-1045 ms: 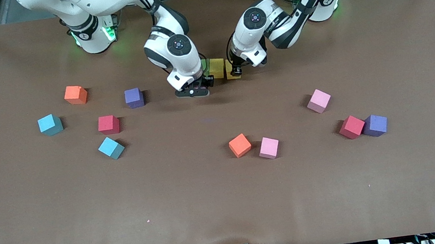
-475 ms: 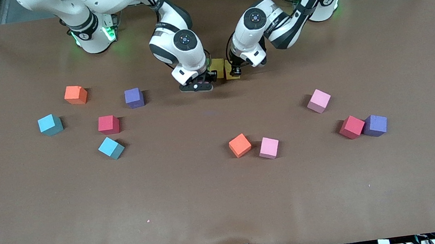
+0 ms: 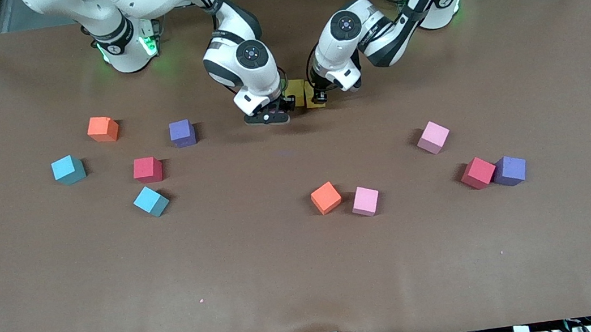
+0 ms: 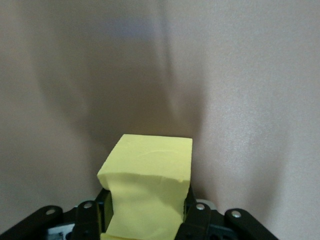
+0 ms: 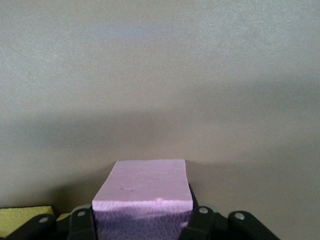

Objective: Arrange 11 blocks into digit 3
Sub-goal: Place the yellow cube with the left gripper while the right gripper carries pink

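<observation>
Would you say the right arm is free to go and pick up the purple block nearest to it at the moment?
Probably not yet: the right gripper is shut on a pink block. The purple block itself stands alone with bare table around it, so nothing else blocks the way.

Both grippers crowd yellow blocks mid-table near bases; no passage between them. Scattered cubes toward each table end; orange cube sits near pink cube. Strip nearest front camera open.
</observation>
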You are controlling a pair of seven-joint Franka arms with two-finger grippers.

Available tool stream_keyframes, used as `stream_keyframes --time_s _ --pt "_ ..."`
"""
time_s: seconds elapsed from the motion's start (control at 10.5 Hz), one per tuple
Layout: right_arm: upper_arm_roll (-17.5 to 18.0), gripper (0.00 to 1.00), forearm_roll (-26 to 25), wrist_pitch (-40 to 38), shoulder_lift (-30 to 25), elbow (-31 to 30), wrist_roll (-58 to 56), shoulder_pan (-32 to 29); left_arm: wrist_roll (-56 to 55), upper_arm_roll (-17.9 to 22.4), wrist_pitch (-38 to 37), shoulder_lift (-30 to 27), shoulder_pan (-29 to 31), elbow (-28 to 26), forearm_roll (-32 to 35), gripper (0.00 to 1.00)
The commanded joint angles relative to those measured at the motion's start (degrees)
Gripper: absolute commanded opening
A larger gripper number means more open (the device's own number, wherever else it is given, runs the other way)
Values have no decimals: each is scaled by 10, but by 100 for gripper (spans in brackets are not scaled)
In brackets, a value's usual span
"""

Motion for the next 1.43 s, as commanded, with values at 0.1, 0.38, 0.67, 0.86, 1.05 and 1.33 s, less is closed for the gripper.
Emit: stream_keyframes --time_s 0.1,0.38,0.67,0.86,1.05,1.33 --pt "-2 100 3 8 20 10 8 10 -9 -2 12 20 -6 8 -9 33" --pt "-1 100 5 3 12 11 8 9 -9 -2 12 21 -6 9 -9 100" --pt "-1 100 5 -12 -26 13 -1 4 -19 -2 5 -3 1 8 -9 100" --pt "-2 100 5 -53 -69 12 -4 -18 -22 -2 -8 -24 6 10 -9 100" --pt "-2 100 1 -115 -97 11 -72 -69 -22 -2 -16 -30 8 18 -9 100" --pt "-4 100 -2 -167 -109 10 -243 -148 -21 -3 -25 -55 11 22 -9 100"
